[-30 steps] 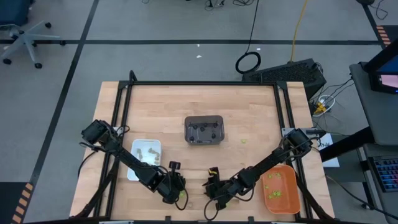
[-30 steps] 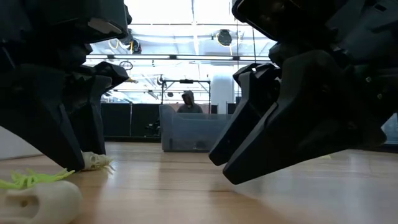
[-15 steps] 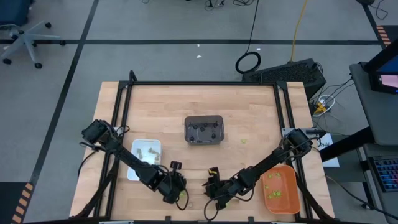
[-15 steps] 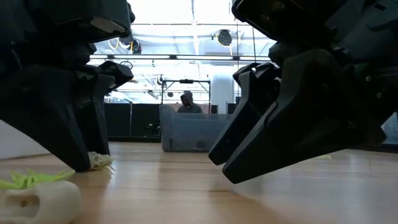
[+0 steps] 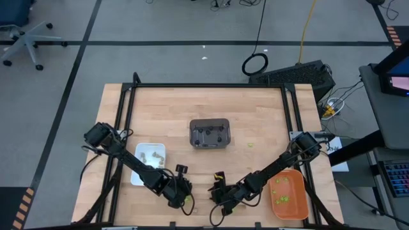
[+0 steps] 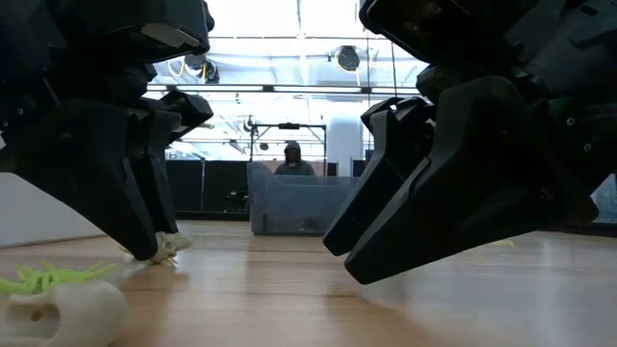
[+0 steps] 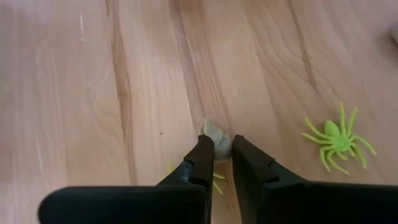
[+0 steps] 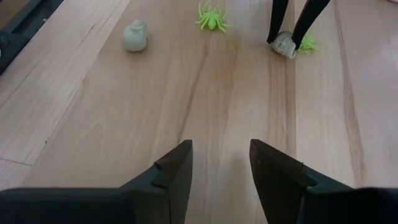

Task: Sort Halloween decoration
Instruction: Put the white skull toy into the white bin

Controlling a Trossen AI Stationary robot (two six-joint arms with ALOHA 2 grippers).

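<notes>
Left wrist view, frame centre: the left gripper (image 7: pixel 222 151) pinches a small pale tan plastic skull trinket (image 7: pixel 217 132) on the wooden table (image 7: pixel 93 93). Squeeze squarely before lifting, avoiding the lime-green spider (image 7: pixel 336 137). The right gripper (image 8: pixel 219 163) hangs open.

Left arm reached in over the table's (image 5: pixel 255 115) near edge, left gripper (image 7: pixel 222 148) down at the surface, fingers pinched on a pale tan trinket (image 7: pixel 217 132). Right arm stretched low toward the same near edge, right gripper (image 8: pixel 220 163) just above the wood, fingers apart, holding nothing.
</notes>
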